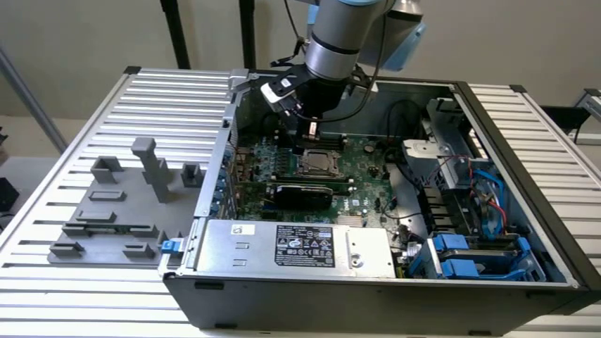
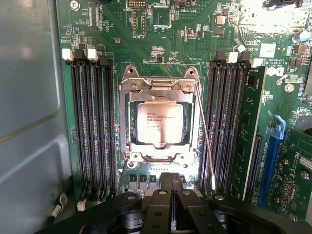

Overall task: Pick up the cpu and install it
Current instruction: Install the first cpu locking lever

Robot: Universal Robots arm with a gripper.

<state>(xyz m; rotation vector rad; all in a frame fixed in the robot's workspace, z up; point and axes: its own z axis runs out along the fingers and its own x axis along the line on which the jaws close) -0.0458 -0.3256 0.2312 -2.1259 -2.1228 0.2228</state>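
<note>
The cpu (image 2: 160,123), a square chip with a silver-beige top plate and printed text, lies flat inside the metal-framed socket (image 2: 157,86) on the green motherboard (image 2: 195,44). In the exterior view the cpu (image 1: 317,161) sits in the socket near the board's middle. My gripper (image 2: 170,181) hovers just beside the socket, apart from the chip, its black fingers (image 2: 162,200) pressed together with nothing between them. The gripper (image 1: 308,135) hangs from the arm directly above the socket inside the open computer case (image 1: 376,296). The socket's thin wire levers stand out on either side of the frame.
Black memory slots (image 2: 92,126) flank the socket on both sides. The case holds a power supply (image 1: 295,246), blue drive brackets (image 1: 469,257) and cables (image 1: 413,204). A grey fixture with plastic blocks (image 1: 122,211) stands on the slatted table at the exterior view's left.
</note>
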